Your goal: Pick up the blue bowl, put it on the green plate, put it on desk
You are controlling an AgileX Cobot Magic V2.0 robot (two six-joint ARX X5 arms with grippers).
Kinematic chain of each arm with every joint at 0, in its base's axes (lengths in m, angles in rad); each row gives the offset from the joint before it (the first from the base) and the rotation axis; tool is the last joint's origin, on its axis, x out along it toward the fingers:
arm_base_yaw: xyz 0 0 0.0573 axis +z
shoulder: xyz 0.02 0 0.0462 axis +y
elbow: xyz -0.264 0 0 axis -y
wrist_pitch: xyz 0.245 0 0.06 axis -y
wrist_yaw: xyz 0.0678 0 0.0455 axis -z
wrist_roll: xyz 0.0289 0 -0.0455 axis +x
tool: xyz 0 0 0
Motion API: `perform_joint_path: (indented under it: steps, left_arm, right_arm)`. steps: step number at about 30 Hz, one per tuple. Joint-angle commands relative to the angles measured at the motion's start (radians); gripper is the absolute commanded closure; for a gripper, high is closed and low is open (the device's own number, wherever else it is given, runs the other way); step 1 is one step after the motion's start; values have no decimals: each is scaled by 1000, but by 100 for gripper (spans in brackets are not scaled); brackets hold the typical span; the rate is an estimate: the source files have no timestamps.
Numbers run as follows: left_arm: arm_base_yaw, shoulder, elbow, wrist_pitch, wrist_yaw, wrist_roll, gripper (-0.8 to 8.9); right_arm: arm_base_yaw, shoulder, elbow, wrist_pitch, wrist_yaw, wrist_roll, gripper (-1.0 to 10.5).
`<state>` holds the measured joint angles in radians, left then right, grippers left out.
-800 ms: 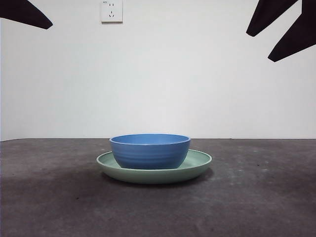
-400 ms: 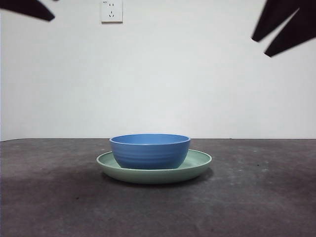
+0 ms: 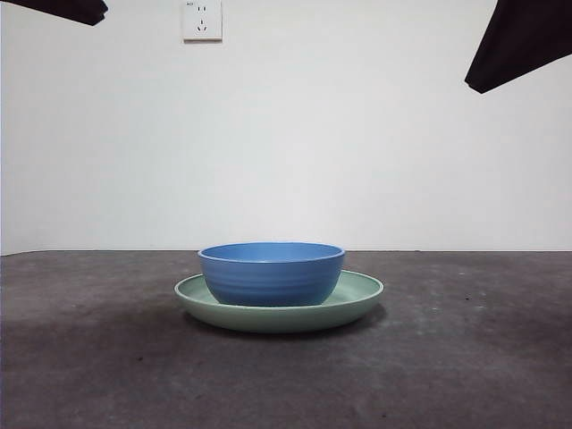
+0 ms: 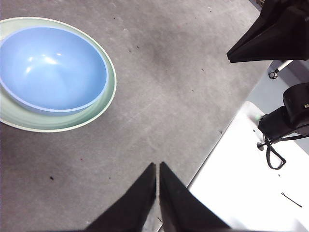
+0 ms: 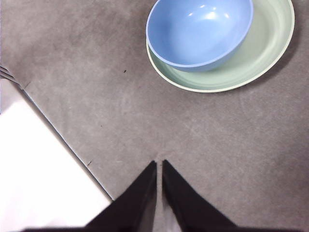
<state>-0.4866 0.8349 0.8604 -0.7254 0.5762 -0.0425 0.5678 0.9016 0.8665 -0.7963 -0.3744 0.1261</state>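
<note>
The blue bowl (image 3: 271,273) sits upright inside the green plate (image 3: 362,295) at the middle of the desk (image 3: 465,366). Both arms are up and away from it, showing only as a black tip at each top corner (image 3: 63,9) (image 3: 518,45) of the front view. In the left wrist view the left gripper (image 4: 158,166) is shut and empty, well off to one side of the bowl (image 4: 50,67) and plate (image 4: 63,123). On the opposite side, the right gripper (image 5: 159,164) is likewise shut and empty, apart from the bowl (image 5: 198,31) and plate (image 5: 263,53).
A white wall with a socket (image 3: 202,20) stands behind the desk. A white panel adjoins the desk's near edge. The left wrist view also shows the other arm's black jaws (image 4: 275,34) and a black cable fitting (image 4: 289,116).
At the top right of the front view, two spread black prongs have drawn together into one dark shape. The top left gripper has also closed. Bowl and plate have not moved.
</note>
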Motion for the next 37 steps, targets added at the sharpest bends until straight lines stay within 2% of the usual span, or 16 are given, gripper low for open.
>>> perform_joint_path:
  steps: [1,19,22,25,30,33,37]
  left_arm:
    - [-5,6,10,8,7,8,803]
    - [-4,0,10,23,7,8,803]
    - [4,-23,10,59,-6,63,803]
    - [47,-74,9,174,-114,89,803]
    - [169,-187,-33,409,-357,97,803]
    - [252,-272,-107,524,-433,135,803]
    - [348,-388,-251,653,-457,171,803]
  right_arm:
    - [6,4,6,8,-3,-10,935]
    - [6,4,6,10,-3,-10,935]
    - [6,4,6,10,-3,-10,935]
    - [6,4,6,10,-3,-10,935]
    - [6,4,6,10,-3,-10,935]
    - [6,4,6,10,-3,-10,935]
    - [6,4,6,10,-3,-10,935]
